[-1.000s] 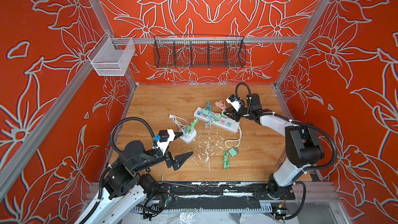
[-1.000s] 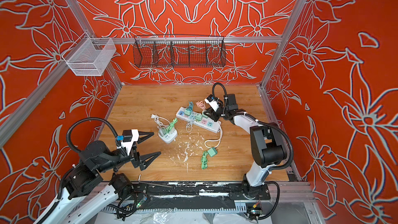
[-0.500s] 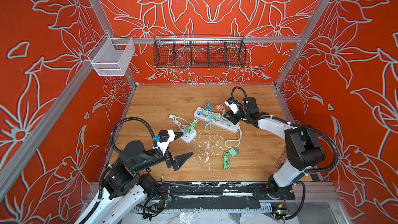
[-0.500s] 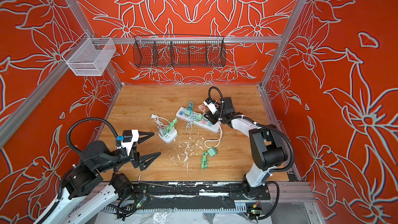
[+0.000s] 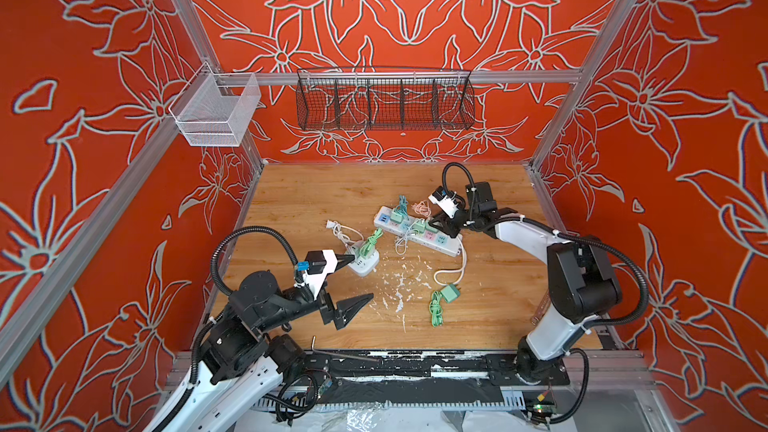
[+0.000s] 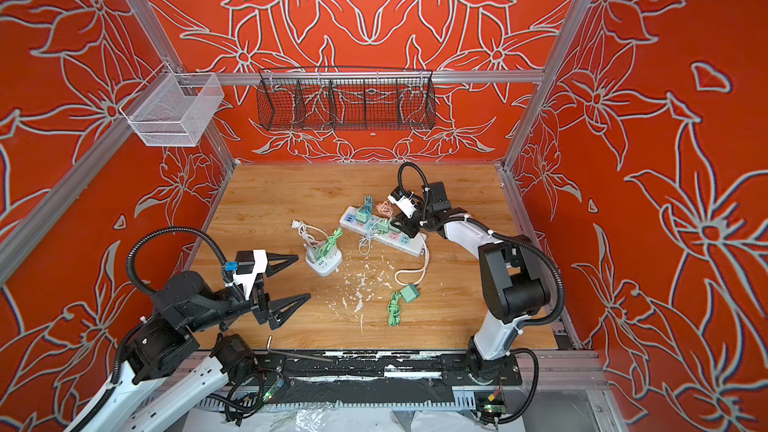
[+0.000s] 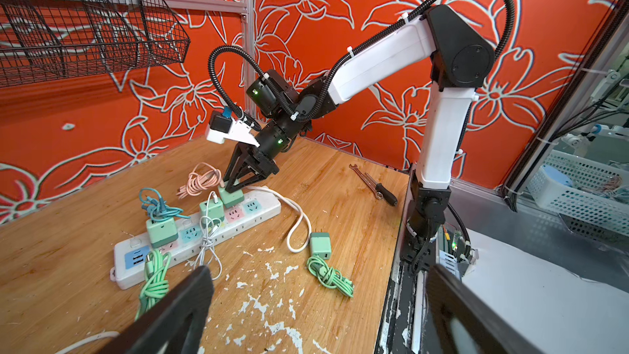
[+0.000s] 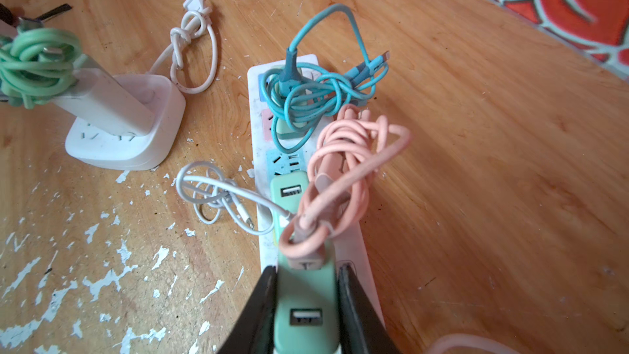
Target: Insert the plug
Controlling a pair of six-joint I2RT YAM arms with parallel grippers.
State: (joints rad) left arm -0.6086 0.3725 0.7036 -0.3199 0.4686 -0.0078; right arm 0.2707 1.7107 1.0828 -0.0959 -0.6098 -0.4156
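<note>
At mid-table, toward the back: found white power strip (image 5: 451, 247) lying flat on wooden table (image 5: 307, 193). Noted right fingers (image 7: 238, 178) closed tight on green plug (image 8: 306, 321), gripping its two sides. Located that plug upright on the strip's top face, toward the cord half; could not tell depth of seating. Logged pink cable (image 8: 340, 151) coiled off its top. Logged second green plug (image 7: 211, 209) just beside it, white cable (image 7: 206, 238) trailing; third green plug (image 7: 161, 231) further along, blue cable (image 8: 306, 100) knotted above. Found left fingers (image 6: 289, 304) spread wide, gripping nothing, hovering over the table's front left, well apart from the strip. Spotted spare green plug (image 7: 320, 245) loose on table near the strip's cord, green cable (image 7: 328, 275) bundled beside it.
</note>
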